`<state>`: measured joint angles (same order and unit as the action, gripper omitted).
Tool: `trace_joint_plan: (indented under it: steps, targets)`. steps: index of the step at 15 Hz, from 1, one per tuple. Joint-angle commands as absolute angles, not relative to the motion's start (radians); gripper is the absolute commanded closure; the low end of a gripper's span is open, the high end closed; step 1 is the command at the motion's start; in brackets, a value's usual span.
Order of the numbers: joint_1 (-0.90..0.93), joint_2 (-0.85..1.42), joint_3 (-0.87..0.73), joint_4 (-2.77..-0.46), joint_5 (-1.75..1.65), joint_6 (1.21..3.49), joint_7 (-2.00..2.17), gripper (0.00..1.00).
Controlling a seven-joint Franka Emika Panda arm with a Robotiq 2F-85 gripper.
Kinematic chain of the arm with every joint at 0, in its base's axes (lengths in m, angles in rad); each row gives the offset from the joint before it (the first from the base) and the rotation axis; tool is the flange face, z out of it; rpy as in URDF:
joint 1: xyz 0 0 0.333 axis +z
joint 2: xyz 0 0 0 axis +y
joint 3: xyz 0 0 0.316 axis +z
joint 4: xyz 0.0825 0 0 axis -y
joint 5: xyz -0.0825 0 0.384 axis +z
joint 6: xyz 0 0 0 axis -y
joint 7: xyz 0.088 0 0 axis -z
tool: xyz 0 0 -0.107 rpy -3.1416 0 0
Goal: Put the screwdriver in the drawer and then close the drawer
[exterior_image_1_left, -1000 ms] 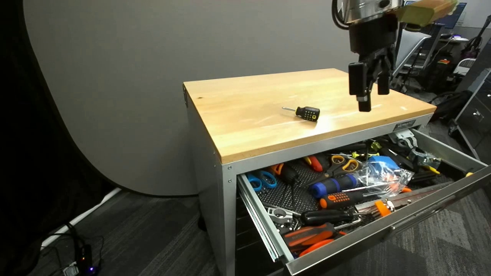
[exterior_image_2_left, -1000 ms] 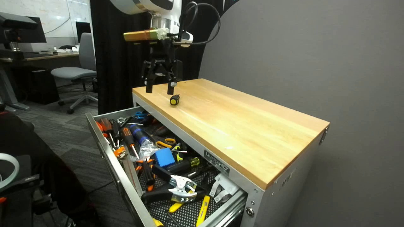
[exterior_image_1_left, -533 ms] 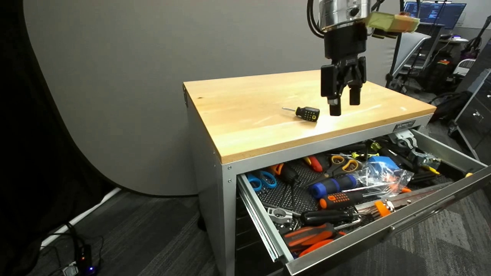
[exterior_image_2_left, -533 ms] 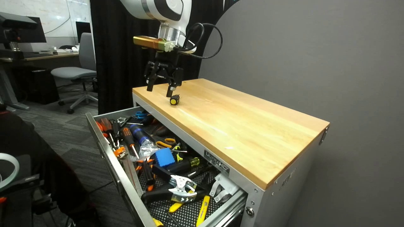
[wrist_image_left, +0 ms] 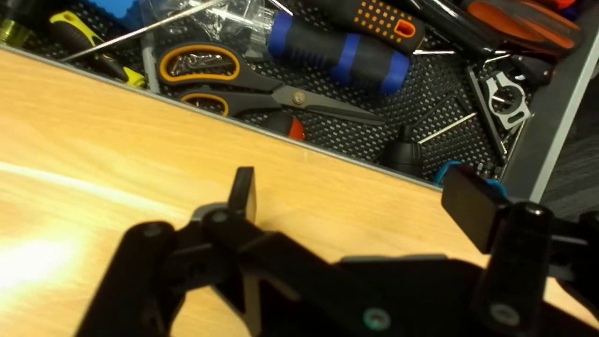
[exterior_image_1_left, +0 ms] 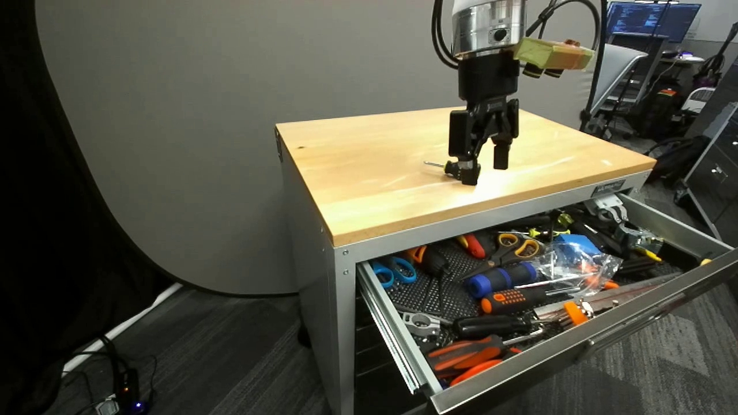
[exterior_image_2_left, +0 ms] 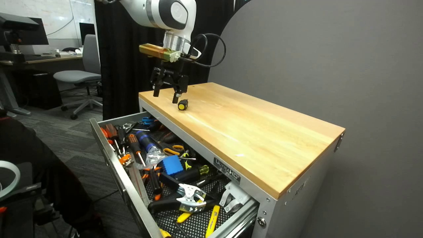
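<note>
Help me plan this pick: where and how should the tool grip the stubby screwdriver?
Probably by its thick black handle, from straight above, with the tool closing across the handle's width. The stubby screwdriver lies on its side, uncovered, on the wooden benchtop, and its thin shaft offers far less to hold.

A robot lab, looking part workshop, part office.
A robot arm [exterior_image_2_left: 157, 13] is hanging over a wooden tabletop [exterior_image_2_left: 251, 132], and a drawer [exterior_image_1_left: 519, 362] crammed with tools [exterior_image_1_left: 500, 280] is jutting out below the front edge. Past the left corner, in an exterior view, a desk [exterior_image_2_left: 66, 58], monitor [exterior_image_2_left: 40, 32] and office chair [exterior_image_2_left: 76, 76] are standing.
</note>
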<state>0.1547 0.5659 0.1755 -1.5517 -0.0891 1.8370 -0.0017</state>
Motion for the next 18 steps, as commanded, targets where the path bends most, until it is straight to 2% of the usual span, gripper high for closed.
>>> trace_joint_plan:
  steps: [1,18]
  targets:
    - [0.185,0.598,0.154,-1.515,-0.067,1.889,0.037,0.00]
    - [0.246,0.547,0.072,-1.526,-0.194,1.990,0.188,0.00]
